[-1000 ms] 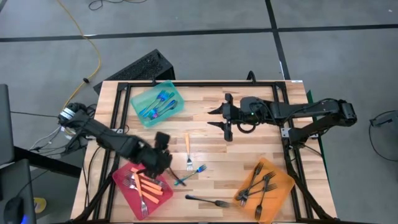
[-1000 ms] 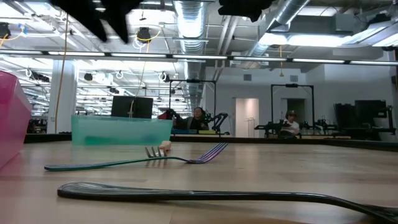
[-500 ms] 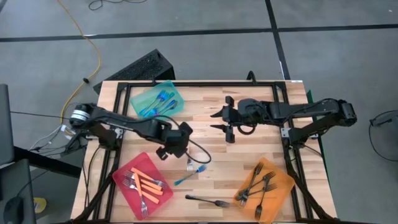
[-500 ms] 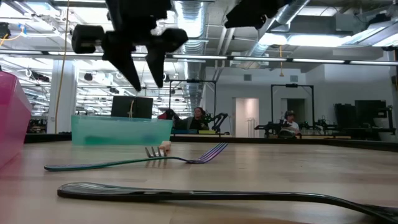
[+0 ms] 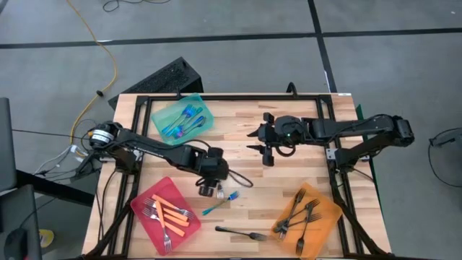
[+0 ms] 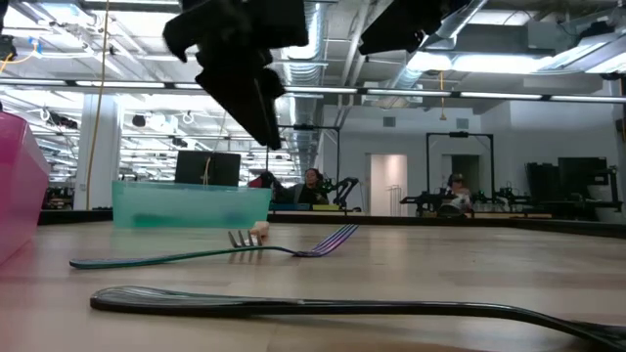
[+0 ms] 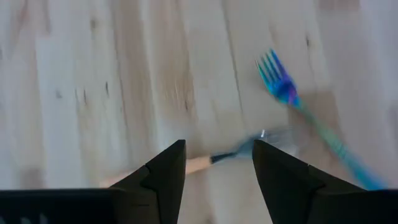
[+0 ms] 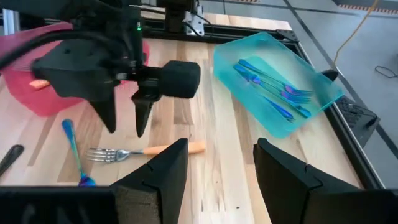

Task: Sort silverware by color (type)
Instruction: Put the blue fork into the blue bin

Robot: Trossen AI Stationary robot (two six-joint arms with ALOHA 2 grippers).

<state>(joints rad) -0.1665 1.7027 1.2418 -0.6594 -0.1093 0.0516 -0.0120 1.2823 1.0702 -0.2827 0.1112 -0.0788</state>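
Orange marks your target: the slim orange-handled fork with metal tines [image 8: 146, 151] lies loose on the pale wooden table [image 5: 289, 184], just beside the blue-handled fork [image 5: 220, 204] and directly under your left tool [image 8: 124, 115]. That tool hangs above it, fingers spread and holding nothing; the left wrist view shows the handle running between them. You are at the approach step of picking this fork. Next, you need to lower straight down until the fingers straddle the handle, then clench without catching the blue fork's tines [image 7: 278, 79]. After that, the translucent red plastic tray [image 5: 142, 209], where the other orange-handled forks [image 5: 173, 217] lie, looks like the destination. A black fork [image 5: 242, 233] also waits on the table near the orange tray [image 5: 328, 217]. Your right tool [image 5: 264, 140] idles mid-table, released and empty.
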